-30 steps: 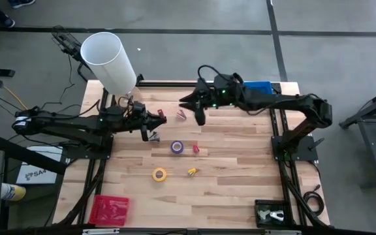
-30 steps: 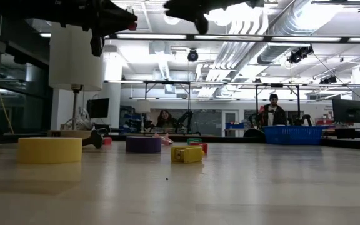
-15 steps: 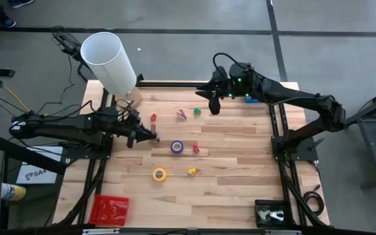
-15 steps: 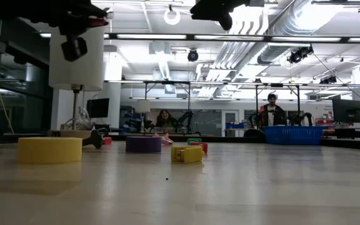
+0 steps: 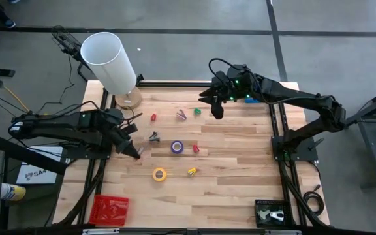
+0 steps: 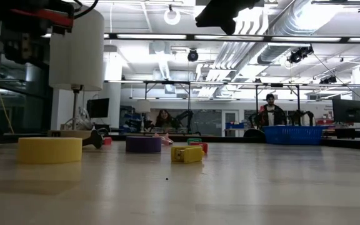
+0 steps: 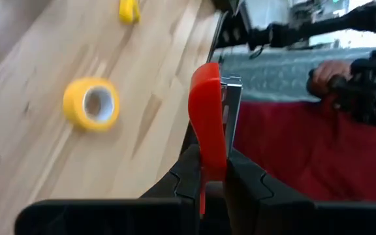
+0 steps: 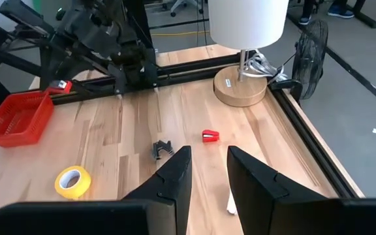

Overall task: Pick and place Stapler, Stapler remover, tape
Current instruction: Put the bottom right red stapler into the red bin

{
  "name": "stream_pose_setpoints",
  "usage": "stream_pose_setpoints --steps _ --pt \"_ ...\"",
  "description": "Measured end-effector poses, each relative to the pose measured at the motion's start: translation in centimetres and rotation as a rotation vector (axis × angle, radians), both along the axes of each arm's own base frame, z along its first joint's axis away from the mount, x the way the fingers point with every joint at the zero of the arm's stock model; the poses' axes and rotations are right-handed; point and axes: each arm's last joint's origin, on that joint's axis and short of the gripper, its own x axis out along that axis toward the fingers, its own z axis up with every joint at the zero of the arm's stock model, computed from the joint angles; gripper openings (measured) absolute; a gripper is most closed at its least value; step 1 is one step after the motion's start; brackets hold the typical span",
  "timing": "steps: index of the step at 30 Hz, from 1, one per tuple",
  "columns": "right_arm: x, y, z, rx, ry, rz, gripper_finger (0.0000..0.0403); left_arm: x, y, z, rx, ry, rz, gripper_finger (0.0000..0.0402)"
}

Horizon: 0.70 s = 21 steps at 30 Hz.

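We find the left claw (image 7: 209,171) clamped on the red stapler (image 7: 209,121), blade upright; the red basket (image 5: 109,209) lies nearer the front desk edge. Right claw (image 8: 204,171) hangs open, empty.

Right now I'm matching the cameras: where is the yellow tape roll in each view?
High view: yellow tape roll, table's middle, toward the near edge.
Low view: left, nearest the camera.
Left wrist view: left of the held red stapler.
Right wrist view: near the red basket.
Shared landmark: white lamp.
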Motion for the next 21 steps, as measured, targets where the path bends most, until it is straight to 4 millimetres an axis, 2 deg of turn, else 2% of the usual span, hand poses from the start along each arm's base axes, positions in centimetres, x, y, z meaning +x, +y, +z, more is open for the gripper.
stream_pose_setpoints --steps 9,21 --pt "0.0 0.0 0.0 -0.010 0.001 0.005 0.0090 -1.9 -1.0 0.5 -0.036 0.242 -0.084 0.0035" --pt "0.0 0.0 -0.1 -0.025 0.012 0.013 0.0089 -2.8 -5.5 -0.5 -0.054 0.549 -0.219 0.0035"
